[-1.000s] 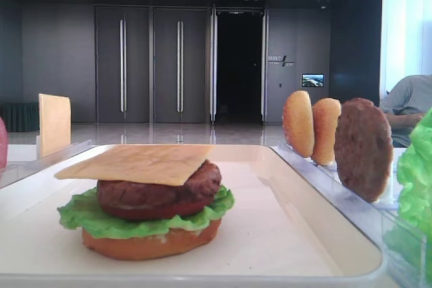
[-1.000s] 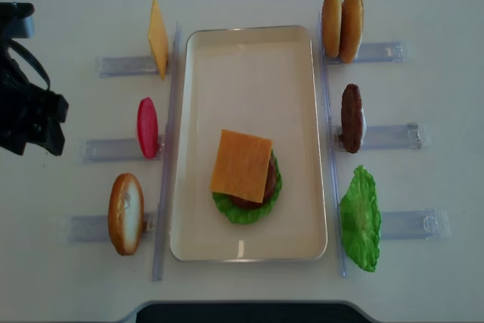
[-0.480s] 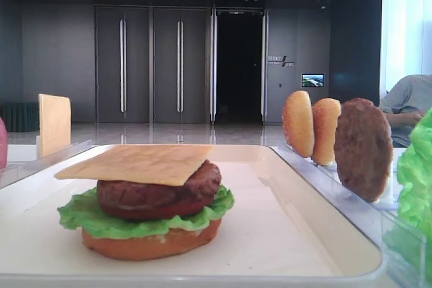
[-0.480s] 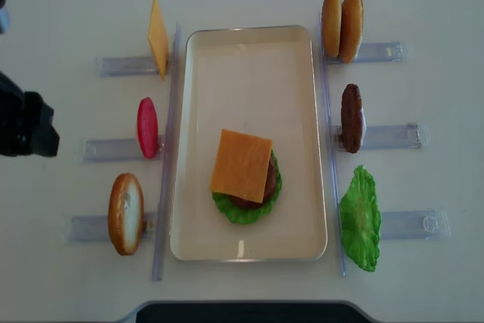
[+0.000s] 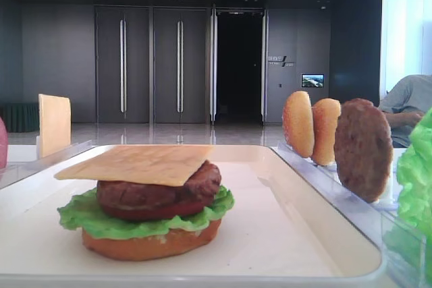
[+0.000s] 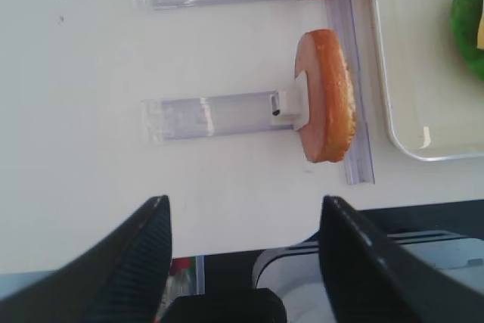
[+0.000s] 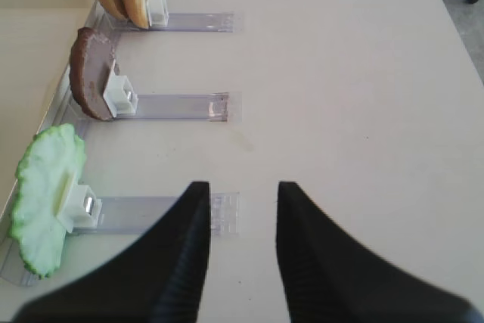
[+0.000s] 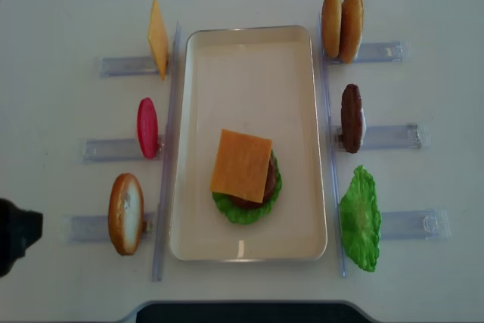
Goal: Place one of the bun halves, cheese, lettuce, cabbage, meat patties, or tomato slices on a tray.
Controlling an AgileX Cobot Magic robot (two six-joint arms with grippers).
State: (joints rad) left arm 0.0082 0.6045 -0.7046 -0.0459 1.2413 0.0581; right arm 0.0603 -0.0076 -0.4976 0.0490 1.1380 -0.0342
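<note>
Setting: large indoor hall or lobby used as a robot demonstration space. Evidence: dark panelled far wall with tall double doors [image 5: 150, 65] bearing long vertical handles; open dark doorway [image 5: 238, 65]; recessed ceiling spotlights; polished reflective floor; small lit wall screen [image 5: 312, 80]; seated person in grey shirt [image 5: 407, 102] at far right. Near: white table [image 8: 423, 5] with clear plastic holders [image 8: 389, 137] displaying replica burger ingredients.

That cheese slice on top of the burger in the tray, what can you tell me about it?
The cheese is a thin, flat, pale orange square with a smooth surface. It lies flat as the top layer of the stack, resting on the meat patty, slightly turned so its corners overhang the lettuce. Nothing sits on it and no end effector touches it.
</note>
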